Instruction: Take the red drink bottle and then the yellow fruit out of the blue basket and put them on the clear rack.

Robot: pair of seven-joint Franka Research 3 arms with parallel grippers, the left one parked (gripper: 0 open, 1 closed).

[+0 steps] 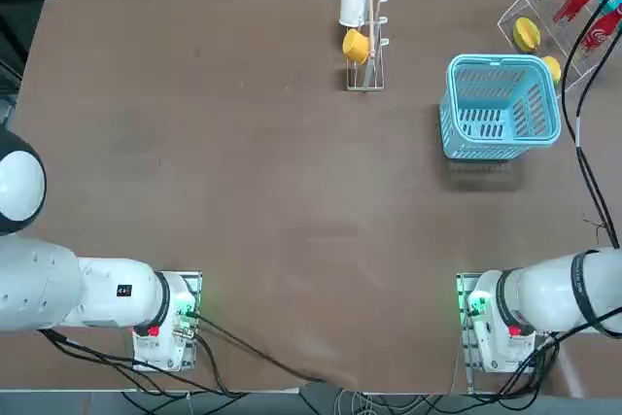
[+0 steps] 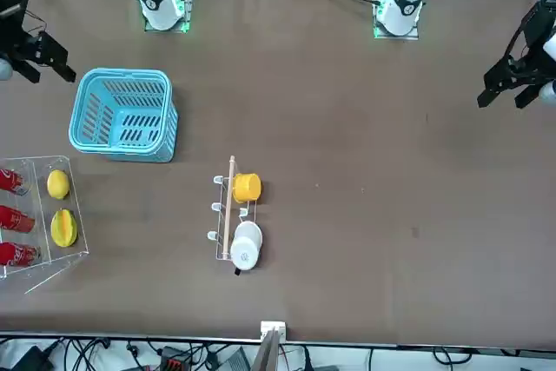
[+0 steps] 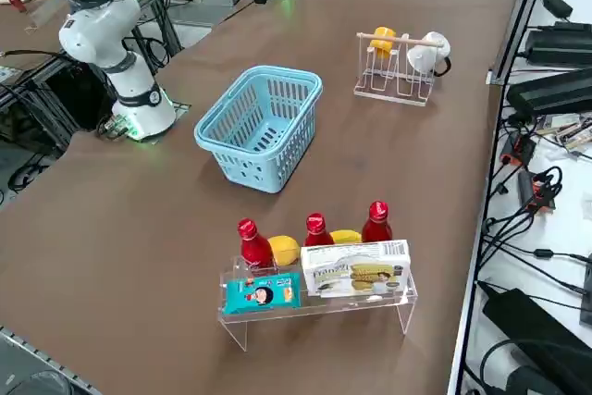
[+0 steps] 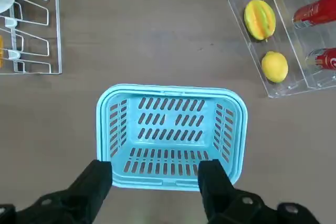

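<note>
Basket [image 4: 170, 135]: pale blue slotted plastic, thick rim, nothing inside. Right gripper [image 4: 156, 182] above its near rim, black fingers spread. Clear acrylic rack [image 3: 319, 307] beside the basket holds three red bottles [image 3: 252, 244], round smooth lemon [image 4: 274, 66], larger ribbed yellow-green fruit [image 4: 260, 19]. Only the side view shows two snack packets [image 3: 356, 277] on the rack's front shelf.

The blue basket [image 4: 170, 135] is light blue with slotted sides on the brown tabletop [image 1: 243, 191]. On the clear rack [image 3: 319, 307], red bottles [image 3: 253, 244], a plain yellow fruit [image 4: 274, 66], and a fruit [image 4: 260, 19] seemingly green-streaked. The right tool [image 4: 157, 187] is black.
</note>
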